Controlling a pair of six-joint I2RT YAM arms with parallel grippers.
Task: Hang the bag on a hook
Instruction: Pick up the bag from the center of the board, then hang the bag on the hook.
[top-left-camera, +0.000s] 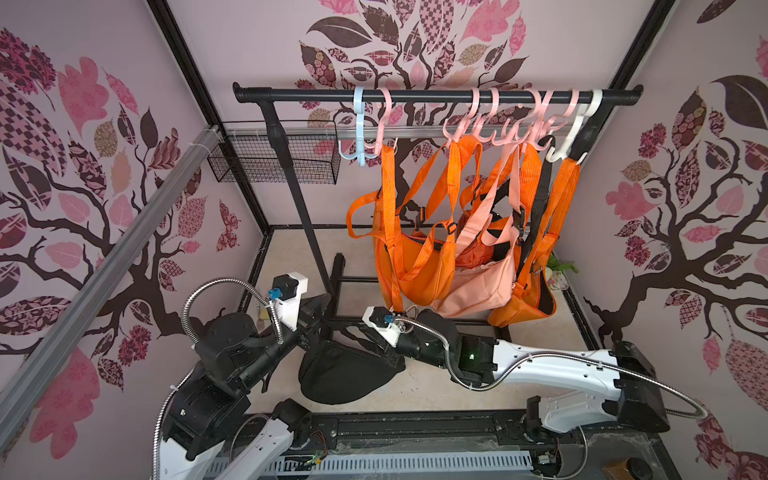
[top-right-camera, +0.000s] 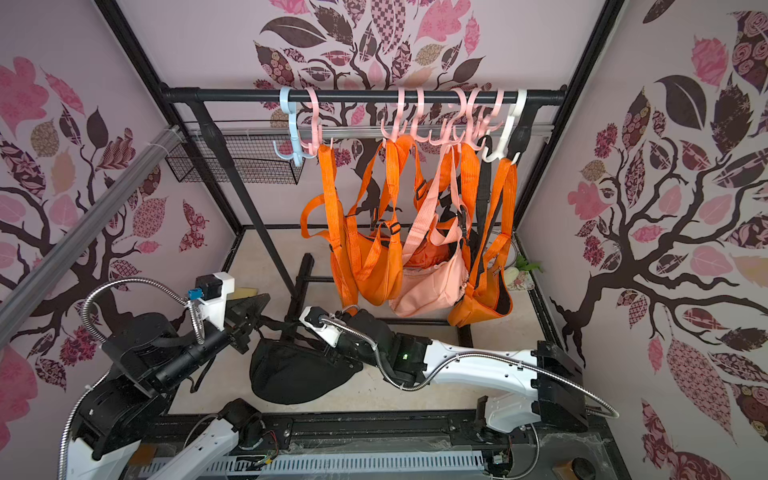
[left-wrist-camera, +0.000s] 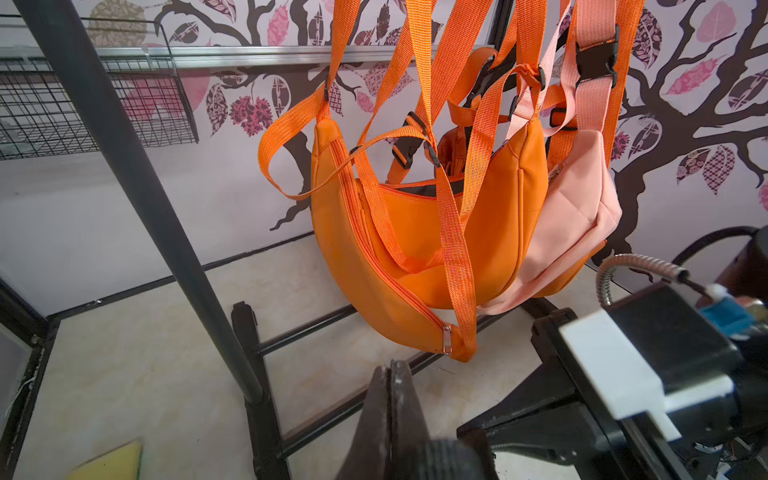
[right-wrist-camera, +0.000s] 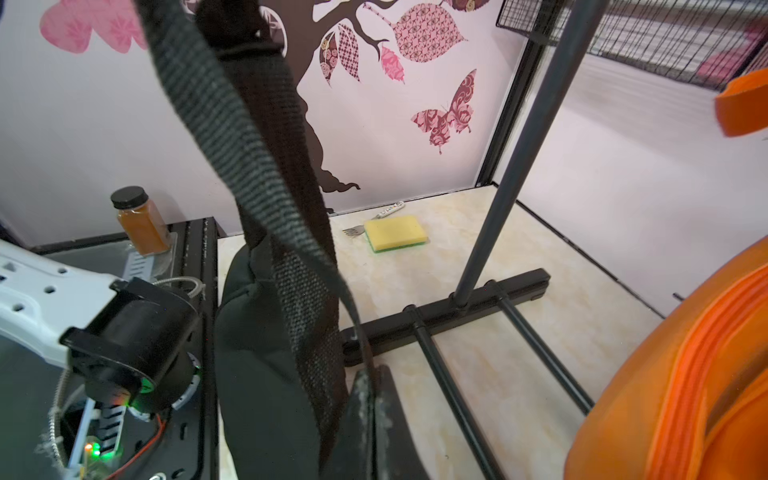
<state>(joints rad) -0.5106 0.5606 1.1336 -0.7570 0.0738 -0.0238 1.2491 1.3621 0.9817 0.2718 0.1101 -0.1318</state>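
Your black bag (top-left-camera: 345, 376) hangs by its strap above the surface (top-left-camera: 286, 253) near its front edge, between the two arms and not on any hook. Your right claw (right-wrist-camera: 370, 374) is pinched closed on the bag's black strap (right-wrist-camera: 249, 145), which rises past the wrist camera. Your left claw (left-wrist-camera: 390, 368) is pressed closed on the strap too, near the rack post (left-wrist-camera: 166, 208)

3 pale pink walls (top-left-camera: 249, 50) close in the space, each covered with dark tree decals bearing pink and patterned leaves. Black frame posts (top-left-camera: 183, 62) run up the back corners. The floor (top-left-camera: 291, 257) is cream with a marbled look. A black garment rack (top-left-camera: 415, 94) stands on it, with a black wire basket (top-left-camera: 274, 153) on the back wall behind. An aluminium rail (top-left-camera: 104, 270) slants across a side wall.
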